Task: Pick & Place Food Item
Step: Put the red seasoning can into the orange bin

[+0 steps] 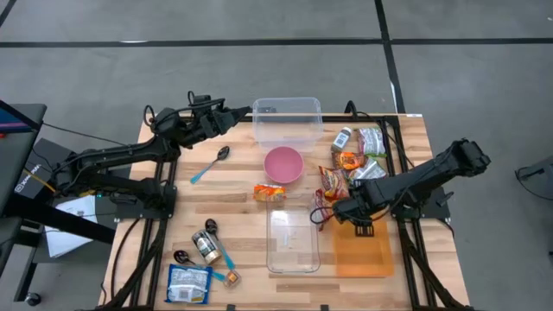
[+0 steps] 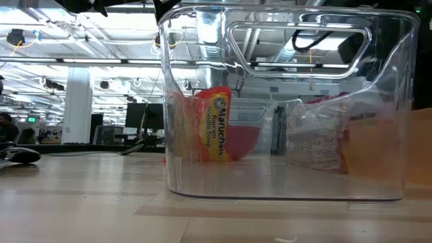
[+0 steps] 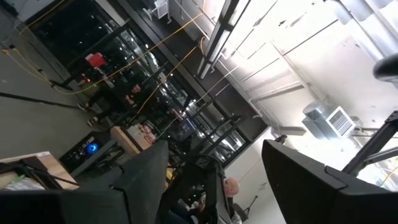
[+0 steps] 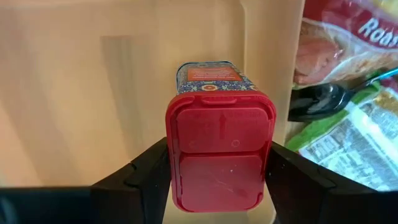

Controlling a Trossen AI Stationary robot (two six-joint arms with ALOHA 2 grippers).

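A small tin with a red lid point(image 4: 219, 155) and a patterned body stands lid-up over the orange bin point(image 1: 363, 252), with my right gripper point(image 4: 217, 177) shut on it. In the high view that gripper point(image 1: 350, 210) hides the tin. My left gripper point(image 1: 240, 112) is raised at the far left beside the far clear container point(image 1: 287, 121). It points upward and is open, with nothing between its fingers point(image 3: 214, 152). A ramen packet point(image 1: 269, 193) lies between the pink bowl point(image 1: 283, 164) and the near clear container point(image 1: 292, 240). My right gripper pinches the tin's red lid by two opposite sides point(image 4: 171, 155) between its two fingers point(image 4: 146, 171). The fingers come from above, pointing down. The tin is upright below them, over the orange bin; whether its bottom rests on the bin's floor I cannot tell.
Several food packets point(image 1: 350, 160) and a black spoon point(image 4: 323, 99) lie just beside the bin at the right. A blue-handled spoon point(image 1: 210, 166), a jar point(image 1: 205, 246) and a blue packet point(image 1: 188, 283) lie on the left half. The near container fills the low view point(image 2: 283, 101).
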